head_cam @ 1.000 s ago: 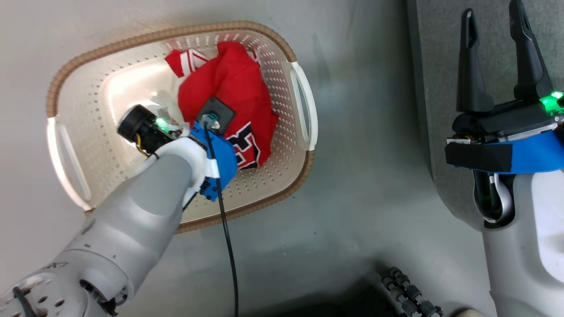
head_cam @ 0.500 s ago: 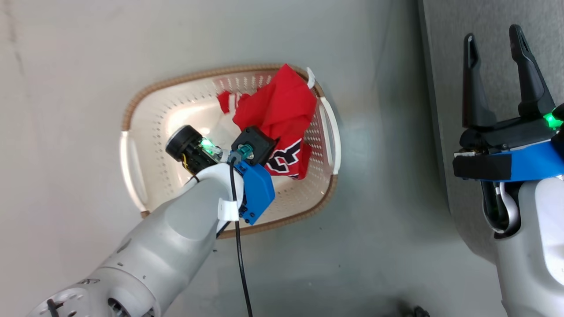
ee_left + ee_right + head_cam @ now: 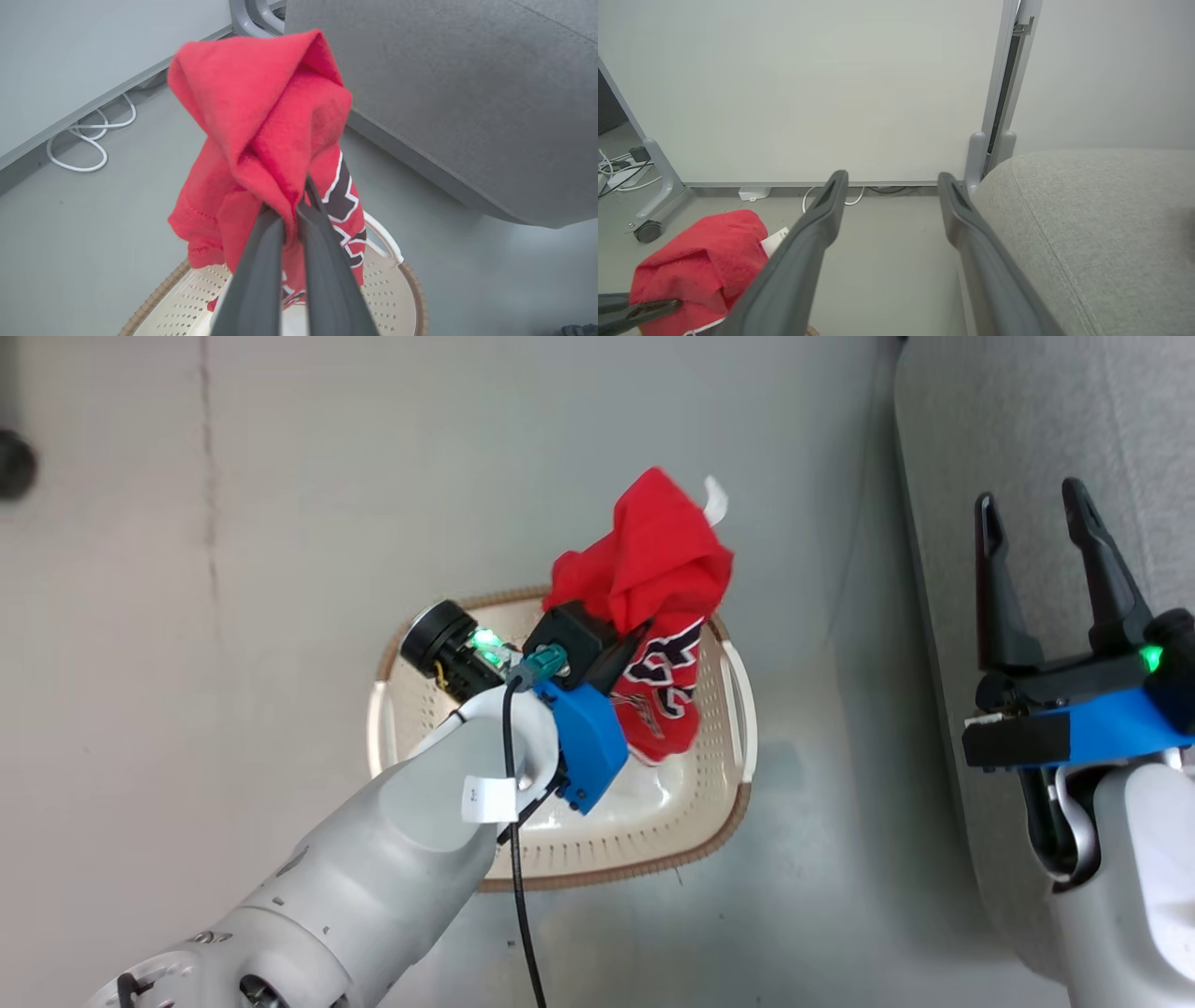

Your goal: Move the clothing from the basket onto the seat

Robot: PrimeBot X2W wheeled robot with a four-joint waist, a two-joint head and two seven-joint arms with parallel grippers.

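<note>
Where the left gripper (image 3: 294, 210) pinches it, the clothing (image 3: 261, 116) hangs lengthwise downward.

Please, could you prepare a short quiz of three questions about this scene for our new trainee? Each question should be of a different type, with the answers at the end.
1. True or false: the right tool stands open and holds nothing.
2. Fill in: the grey seat is on the robot's ____ side of the laundry basket.
3. The left tool is shut on a red lettered garment. Where is the garment?
A) flat on the seat
B) hanging over the basket
C) spread on the floor
Key: 1 true; 2 right; 3 B.
</note>
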